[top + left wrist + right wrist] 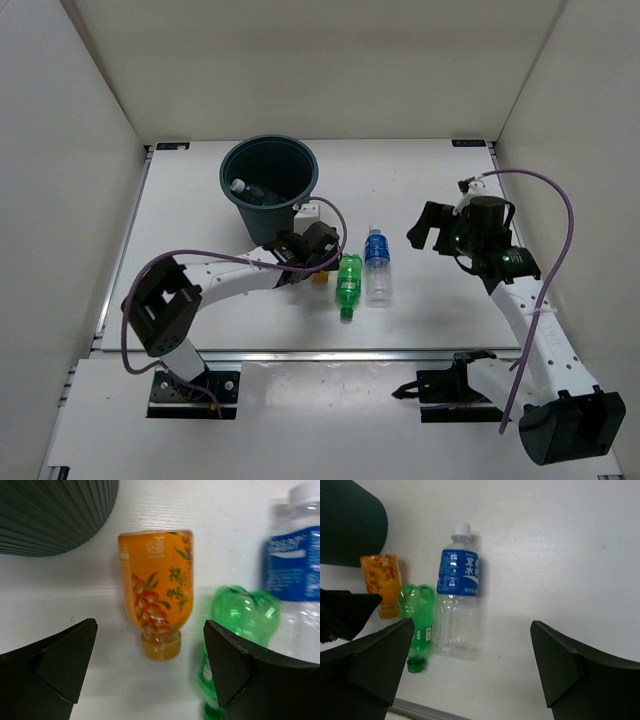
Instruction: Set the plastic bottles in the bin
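Observation:
The dark teal bin (270,180) stands at the back left, with at least one bottle (245,190) lying inside. On the table lie an orange bottle (156,590), a green bottle (348,283) and a clear bottle with a blue label (377,265), side by side. My left gripper (315,250) is open above the orange bottle, its fingers (65,665) either side of the cap end, not touching. My right gripper (435,228) is open and empty, right of the clear bottle (457,600). The green-label bottle is in view.
The bin's ribbed wall (55,515) is close beyond the orange bottle. The green bottle (245,612) lies just beside the left gripper's right finger. White walls enclose the table on three sides. A metal rail runs along the near edge (330,352).

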